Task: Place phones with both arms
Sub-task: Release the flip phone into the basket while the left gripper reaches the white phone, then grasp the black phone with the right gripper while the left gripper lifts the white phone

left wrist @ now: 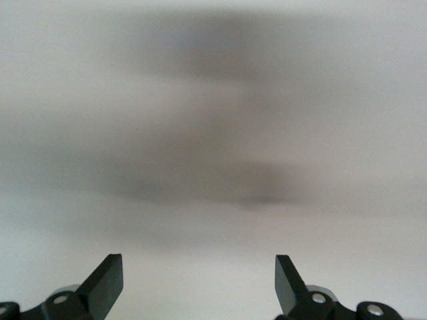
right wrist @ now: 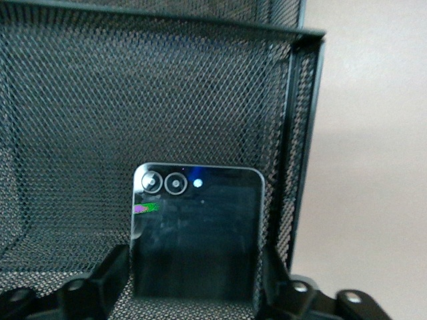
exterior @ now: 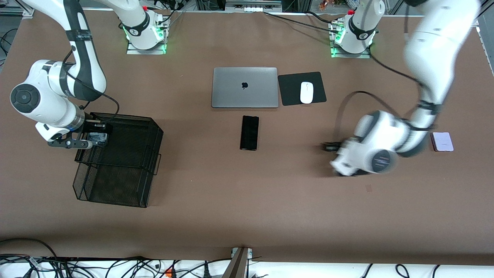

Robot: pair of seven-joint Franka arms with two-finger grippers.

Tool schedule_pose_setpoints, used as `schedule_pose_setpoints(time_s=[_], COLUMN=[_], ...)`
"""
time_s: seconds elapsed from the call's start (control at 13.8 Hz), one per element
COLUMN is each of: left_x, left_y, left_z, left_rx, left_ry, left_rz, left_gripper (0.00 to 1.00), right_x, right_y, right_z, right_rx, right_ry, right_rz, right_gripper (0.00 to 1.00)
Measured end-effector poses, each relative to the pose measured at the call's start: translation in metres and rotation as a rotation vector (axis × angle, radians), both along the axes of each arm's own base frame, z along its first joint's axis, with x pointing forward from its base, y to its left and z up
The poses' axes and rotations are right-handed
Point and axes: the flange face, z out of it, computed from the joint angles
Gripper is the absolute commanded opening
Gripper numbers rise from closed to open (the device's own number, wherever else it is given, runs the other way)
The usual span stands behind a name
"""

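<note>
Table (exterior: 247,208): brown, flat surface under everything.
Mesh tray (exterior: 112,185): black wire, two stepped levels, toward the right arm's end of the table; lower level nearest the front camera, upper level farther from it.
Left gripper (exterior: 327,146): low over bare table, between the long slim black phone and the pale lavender-white phone.
Left gripper grip: released, fingers (left wrist: 107,280) spread wide, nothing between them.
Pale lavender-white phone (exterior: 442,141): small and squarish, flat on the table toward the left arm's end, just beside the left arm's wrist, apart from the gripper.
Right gripper (right wrist: 193,252): over the upper level of the mesh tray, at the tray's outer edge.
Right gripper grip: cannot tell whether clenched on the phone or let go.
Small squarish black phone (right wrist: 197,220): inside the upper level of the mesh tray, right at the right gripper, two round camera lenses and a glossy face turned up; close to the tray's side wall.
Long slim black phone (exterior: 249,133): flat on the table at mid-table, lying lengthwise toward the laptop, just nearer the front camera than it.
Laptop (exterior: 244,87): silver, lid shut, farther from the front camera than the slim phone.
Mouse pad (exterior: 291,94): black, beside the laptop toward the left arm's end.
Mouse (exterior: 306,92): white, on the mouse pad.
</note>
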Motion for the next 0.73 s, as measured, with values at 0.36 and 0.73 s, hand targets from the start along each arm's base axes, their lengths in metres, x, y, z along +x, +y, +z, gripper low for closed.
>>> schedule_pose_setpoints(time_s=[0.36,0.73], left_x=[-0.03,-0.03], left_y=[0.248,0.295], left_z=[-0.013,-0.014], left_rx=[0.04,0.199], left_ry=[0.032,-0.01], left_rz=[0.057,-0.143], left_gripper=[1.0,1.0], right_x=[0.029,0.031], right_y=[0.035,0.175], right_z=[0.067,0.148], right_rx=[0.012,0.036], right_ry=[0.005,-0.021], right_rz=[0.053,0.056], right_gripper=[1.0,1.0])
